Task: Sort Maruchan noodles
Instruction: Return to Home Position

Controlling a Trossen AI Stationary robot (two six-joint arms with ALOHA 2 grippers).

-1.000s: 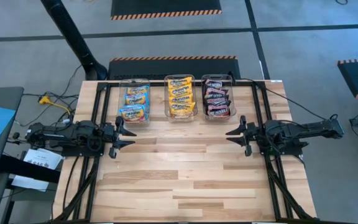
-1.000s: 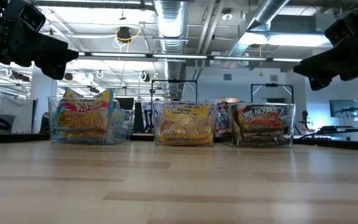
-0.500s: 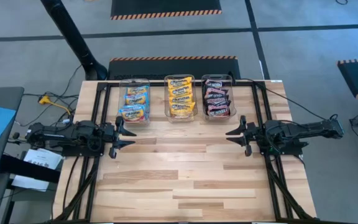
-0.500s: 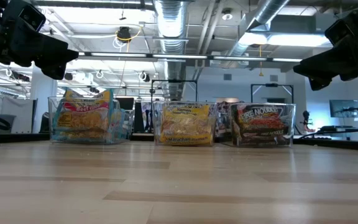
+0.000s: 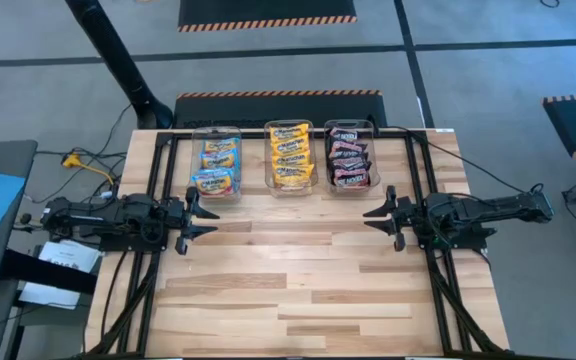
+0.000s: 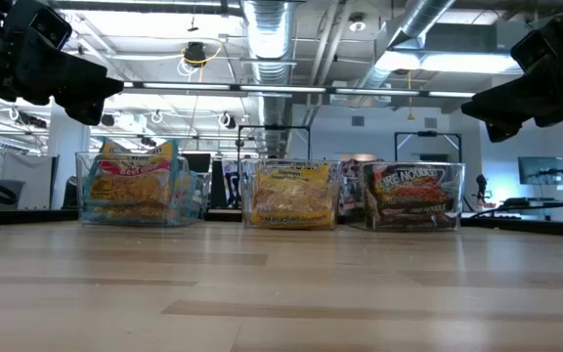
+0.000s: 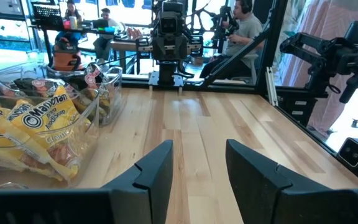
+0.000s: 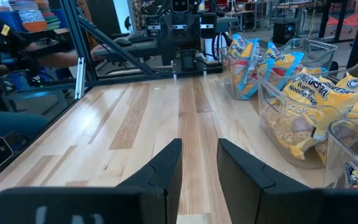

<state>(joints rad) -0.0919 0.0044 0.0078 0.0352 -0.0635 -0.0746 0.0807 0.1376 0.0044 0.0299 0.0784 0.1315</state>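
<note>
Sorted along the far edge: blue Maruchan packs [image 5: 215, 166] in left clear bin [image 5: 216, 130], yellow packs [image 5: 290, 158] in middle bin [image 5: 290, 123], black packs [image 5: 350, 162] in right bin [image 5: 349, 123]. Left gripper [image 5: 215, 221] and right gripper [image 5: 367, 220] spread, empty, well apart from bins. Slim risk: nudging a bin if swung farward while homing

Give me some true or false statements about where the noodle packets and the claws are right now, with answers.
Blue packets, yellow packets and black packets each have their own bin. True.
The black packets are in the left bin. False: they fill the right bin; the left bin holds the blue packets.
The left claw and the right claw are both open and empty. True.
A packet lies loose on the table. False: no packet shows on the table outside the bins.
</note>
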